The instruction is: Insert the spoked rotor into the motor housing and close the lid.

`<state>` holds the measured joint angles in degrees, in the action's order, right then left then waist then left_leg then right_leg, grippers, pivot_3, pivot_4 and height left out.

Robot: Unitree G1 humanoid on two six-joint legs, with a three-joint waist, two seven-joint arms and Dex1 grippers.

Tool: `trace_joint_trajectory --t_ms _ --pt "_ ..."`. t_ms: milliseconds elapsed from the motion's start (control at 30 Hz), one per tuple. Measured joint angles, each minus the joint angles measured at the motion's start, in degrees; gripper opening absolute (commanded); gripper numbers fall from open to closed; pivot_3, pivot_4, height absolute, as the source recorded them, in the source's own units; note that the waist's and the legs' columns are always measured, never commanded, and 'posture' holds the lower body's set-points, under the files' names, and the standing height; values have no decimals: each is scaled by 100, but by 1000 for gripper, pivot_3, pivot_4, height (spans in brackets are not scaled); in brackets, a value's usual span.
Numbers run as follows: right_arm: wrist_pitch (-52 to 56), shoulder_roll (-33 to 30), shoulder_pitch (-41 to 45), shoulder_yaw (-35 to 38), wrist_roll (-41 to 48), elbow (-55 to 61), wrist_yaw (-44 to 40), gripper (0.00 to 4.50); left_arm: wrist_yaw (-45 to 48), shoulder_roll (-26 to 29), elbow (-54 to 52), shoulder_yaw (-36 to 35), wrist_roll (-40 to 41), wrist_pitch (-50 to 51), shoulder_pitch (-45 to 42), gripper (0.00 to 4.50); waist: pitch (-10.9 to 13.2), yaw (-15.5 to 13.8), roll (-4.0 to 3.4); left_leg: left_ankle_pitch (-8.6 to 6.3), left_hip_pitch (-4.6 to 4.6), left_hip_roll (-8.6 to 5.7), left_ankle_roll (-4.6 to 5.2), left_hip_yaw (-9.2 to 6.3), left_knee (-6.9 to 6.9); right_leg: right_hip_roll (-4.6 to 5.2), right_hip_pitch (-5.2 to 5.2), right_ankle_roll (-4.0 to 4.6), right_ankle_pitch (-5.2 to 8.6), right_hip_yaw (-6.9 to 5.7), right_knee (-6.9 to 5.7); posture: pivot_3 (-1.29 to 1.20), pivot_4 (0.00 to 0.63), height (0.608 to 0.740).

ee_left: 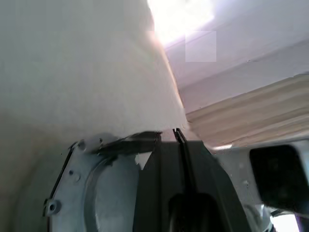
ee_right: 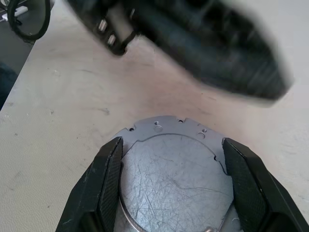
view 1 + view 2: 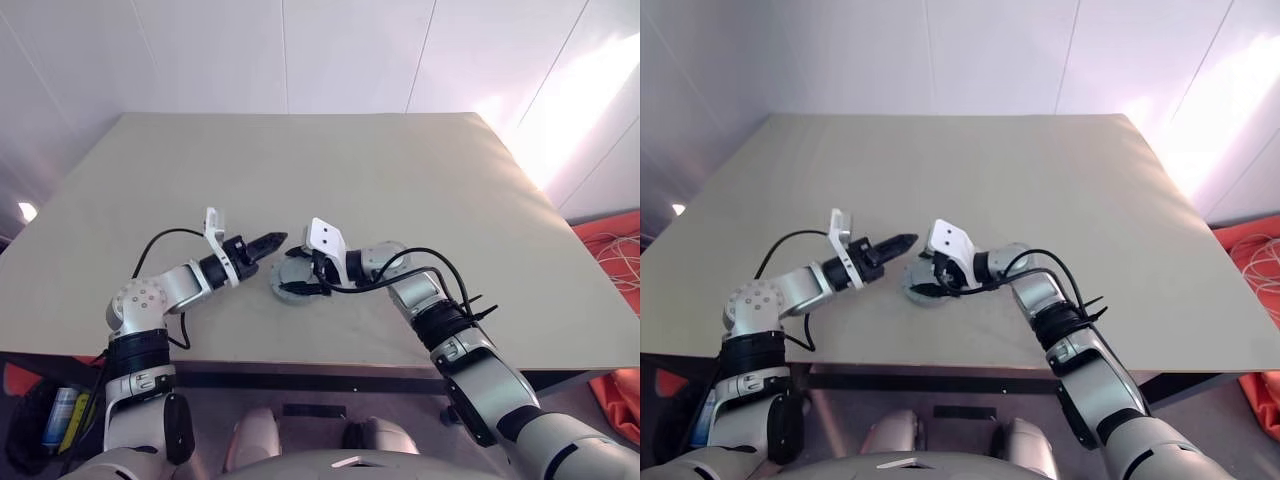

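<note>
the right gripper (image 2: pixel 169 193) stands wide, its two black fingers (image 2: pixel 104 188) straddling the motor housing (image 2: pixel 176 179), one on either flank of the round grey case; whether the pads actually touch the rim cannot be told. between those fingers lies a flat, scratched grey face with a thin seam round it and small holes in the flange beyond, which reads as the lid (image 2: pixel 176 186) already down over the case, so the spoked rotor is presumably inside, though nothing of it can be seen. just past the far edge of the housing hovers the left gripper (image 3: pixel 268 241), fingers pressed together and holding nothing, its tip pointing toward the right gripper from close by; in its own wrist camera the flange and bolt holes of the housing (image 1: pixel 82 179) sit just left of its closed fingers. outward, the beige table (image 3: pixel 400 180) spreads bare. the risk from here, as i judge it: the two grippers are crowded over one small part, so any push by the left tip could strike the right fingers or skid the housing sideways if it is not truly clamped, and a lid resting only loosely could tilt or spring up.
</note>
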<state>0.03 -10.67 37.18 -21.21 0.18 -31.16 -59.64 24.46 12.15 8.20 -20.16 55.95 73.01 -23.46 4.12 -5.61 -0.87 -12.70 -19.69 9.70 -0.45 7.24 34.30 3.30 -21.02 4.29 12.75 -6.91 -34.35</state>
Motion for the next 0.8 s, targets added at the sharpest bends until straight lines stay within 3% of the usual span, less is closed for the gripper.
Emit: trace_joint_trajectory --t_ms 233,667,800 --pt "-25 3 9 -51 -9 -29 0 3150 -21 366 -94 714 -257 485 -84 32 -9 8 -15 0 19 0 -1 4 -10 -1 19 -3 3 2 6 0 0 740" --pt "655 -10 41 19 153 143 6 3150 28 378 9 706 -367 458 -176 32 -12 1 -20 -1 16 0 1 3 -17 -1 20 -4 4 2 21 0 0 740" --pt "821 -144 43 36 175 273 -40 4479 28 369 7 697 -368 449 -167 0 -11 -8 -20 -2 16 -1 3 2 -17 -2 20 -5 3 2 34 0 0 740"
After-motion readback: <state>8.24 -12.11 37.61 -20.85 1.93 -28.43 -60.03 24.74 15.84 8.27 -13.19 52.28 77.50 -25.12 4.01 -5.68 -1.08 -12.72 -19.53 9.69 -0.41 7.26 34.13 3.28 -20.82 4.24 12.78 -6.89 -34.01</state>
